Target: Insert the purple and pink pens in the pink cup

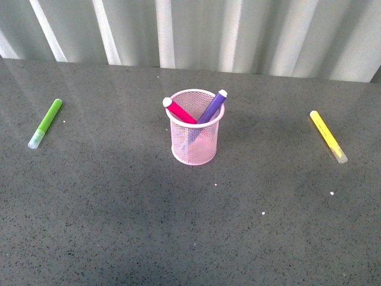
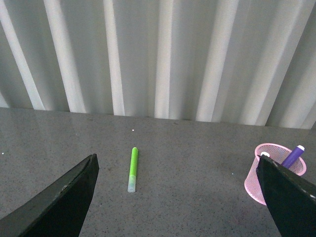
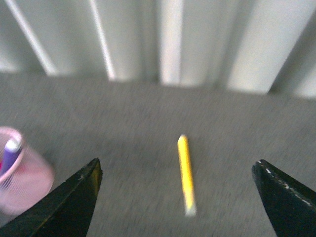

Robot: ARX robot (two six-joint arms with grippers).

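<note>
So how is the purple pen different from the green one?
The purple pen stands tilted inside the pink cup, leaning on its rim; the green pen lies flat on the table, far left of the cup. Both look like short markers of similar size.

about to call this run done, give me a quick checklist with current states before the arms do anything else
1. Pink pen in the pink cup: ok.
2. Purple pen in the cup: ok.
3. Cup upright: ok.
4. Green marker and yellow marker lying on the table, apart from the cup: ok.
5. Left gripper open, holding nothing: ok.
6. Right gripper open, holding nothing: ok, though that view is blurred.
</note>
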